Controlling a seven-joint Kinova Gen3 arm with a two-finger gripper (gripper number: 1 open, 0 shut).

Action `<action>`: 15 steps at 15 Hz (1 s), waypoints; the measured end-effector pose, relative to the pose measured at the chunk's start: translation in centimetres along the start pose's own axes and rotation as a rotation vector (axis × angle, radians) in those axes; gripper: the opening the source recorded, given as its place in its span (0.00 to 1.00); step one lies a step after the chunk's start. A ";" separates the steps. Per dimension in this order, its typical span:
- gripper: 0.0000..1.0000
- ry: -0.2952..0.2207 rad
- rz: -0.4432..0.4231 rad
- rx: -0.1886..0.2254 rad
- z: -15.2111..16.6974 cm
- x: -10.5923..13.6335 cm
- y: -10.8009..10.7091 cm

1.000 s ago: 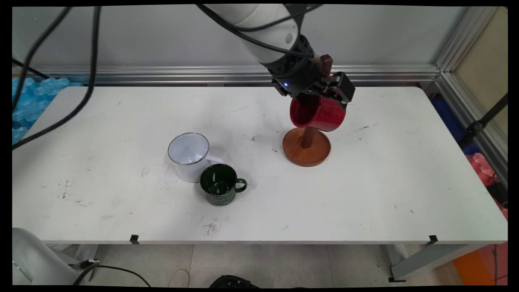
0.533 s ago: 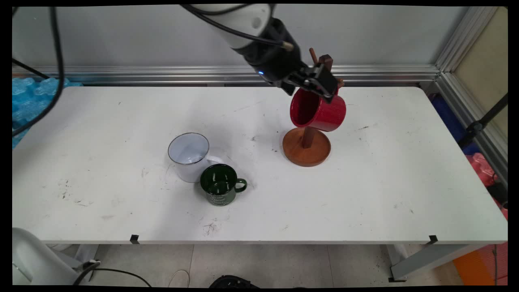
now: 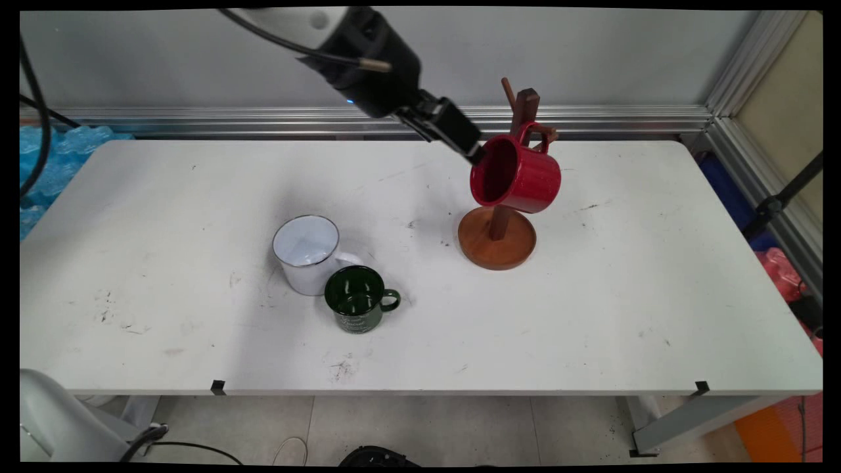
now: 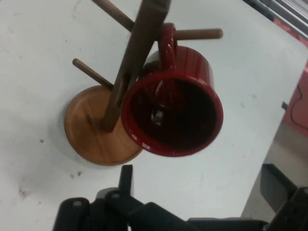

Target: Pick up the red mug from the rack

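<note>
Worktop [image 3: 591, 328] edge is seen nearest in the main view, white and scuffed. A green mug [image 3: 358, 299] stands upright on it, handle to the picture's right, touching or just beside a white mug [image 3: 305, 253] behind it. Farther back and to the right, a wooden rack [image 3: 497, 236] with a round base and an upright post is seen; a red mug [image 3: 516, 176] is hung by its handle on one of the pegs, tipped on its side with its mouth turned to the picture's left. The tool [image 3: 474, 154] is held just left of that mouth, apart from the rim, with nothing gripped. Its two fingers are merged into one dark shape in the main view, so their spread cannot be read there. In the hand view the fingers are seen well apart at the bottom corners, so the tool [image 4: 192, 202] is shown open and empty. That view also looks straight into the red mug [image 4: 192, 72], and three pegs of the rack [image 4: 91, 134] are shown. Blue wrap [image 3: 59, 151] is glimpsed beyond the worktop's far left corner.
</note>
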 end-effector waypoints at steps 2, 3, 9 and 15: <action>1.00 -0.001 0.065 -0.021 -0.9 -0.5 -0.8; 1.00 -0.003 0.102 -0.033 -1.4 -0.8 -1.2; 1.00 -0.018 0.296 -0.101 -4.0 -2.7 -3.2; 1.00 -0.044 0.450 -0.142 -6.0 -4.5 -5.0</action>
